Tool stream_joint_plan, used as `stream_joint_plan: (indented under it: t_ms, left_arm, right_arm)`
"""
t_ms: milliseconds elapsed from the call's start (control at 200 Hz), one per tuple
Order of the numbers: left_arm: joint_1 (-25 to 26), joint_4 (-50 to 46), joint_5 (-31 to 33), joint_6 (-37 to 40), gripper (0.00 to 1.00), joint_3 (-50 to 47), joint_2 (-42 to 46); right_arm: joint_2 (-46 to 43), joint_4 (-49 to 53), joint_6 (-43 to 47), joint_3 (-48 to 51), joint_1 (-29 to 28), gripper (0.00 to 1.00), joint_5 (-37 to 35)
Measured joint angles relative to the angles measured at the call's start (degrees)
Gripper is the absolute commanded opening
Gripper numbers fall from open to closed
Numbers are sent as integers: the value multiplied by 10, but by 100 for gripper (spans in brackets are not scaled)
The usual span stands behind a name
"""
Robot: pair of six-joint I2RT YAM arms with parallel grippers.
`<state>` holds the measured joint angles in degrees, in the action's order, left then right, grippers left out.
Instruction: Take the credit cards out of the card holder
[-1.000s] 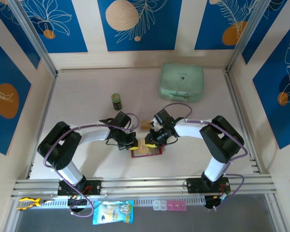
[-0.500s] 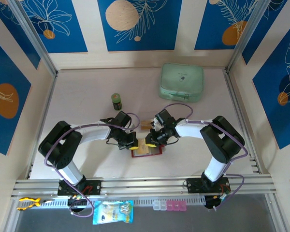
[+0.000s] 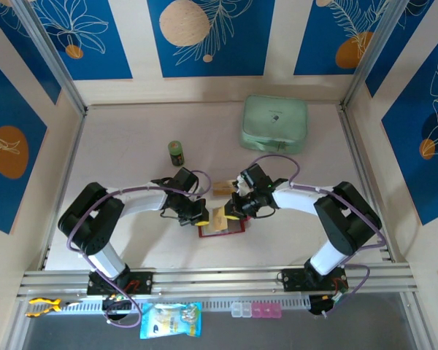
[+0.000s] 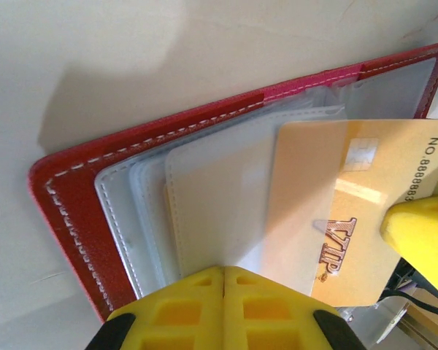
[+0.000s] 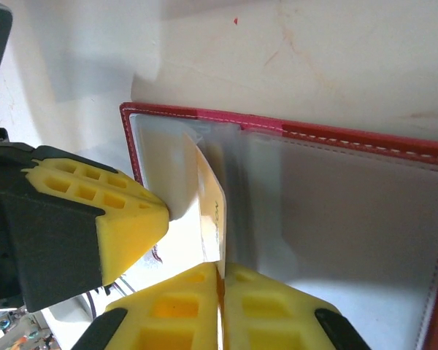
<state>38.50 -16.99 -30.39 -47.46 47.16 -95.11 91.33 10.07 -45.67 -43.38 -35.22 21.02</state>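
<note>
Surface (image 3: 131,138): pale and matte, carrying everything inside the blue-patterned walls.
Card holder (image 3: 236,228): red with white stitching, lying open and flat on the surface near the front edge, between the two arms.
Clear sleeves (image 4: 219,189): greyish, fanning out stacked inside the red cover.
Tan-orange VIP card (image 4: 350,211): sticking partway out of a sleeve, chip and printed number showing; in the right wrist view it is standing almost edge-on (image 5: 213,211), tilting up off the holder.
Right tool (image 5: 220,273): clenching on the lower edge of the VIP card, the card's edge running into the seam between the yellow pads; in the top view it is sitting over the holder's far side (image 3: 230,214).
Left tool (image 4: 224,277): clenched, pads meeting with nothing visible between them, its tip resting against the sleeves at the holder's left side (image 3: 199,216).
Small tan block (image 3: 221,188): sitting on the surface just beyond the holder, apart from both tools.
Mint-green zip case (image 3: 274,124): sitting closed at the back of the surface, right of centre, well apart from the holder.
Small green bottle (image 3: 176,152): standing upright beyond the left arm.
</note>
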Motion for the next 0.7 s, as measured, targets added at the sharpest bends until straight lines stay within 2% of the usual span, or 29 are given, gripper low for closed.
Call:
stream_joint_plan:
  t_ms: [220,390,525,695]
  left_arm:
    - [0,-5,0,0,4,4,0]
    - [0,-19,3,0,6,26,2]
    - [0,-22,5,0,7,42,17]
    - [-9,-29,13,9,7,45,38]
  right_arm:
    - [-46,24,13,5,1,3,-16]
    - [-96,71,57,4,17,1,-28]
    - [-110,131,143,-16,24,1,-33]
    - [-108,238,312,-97,24,0,-78]
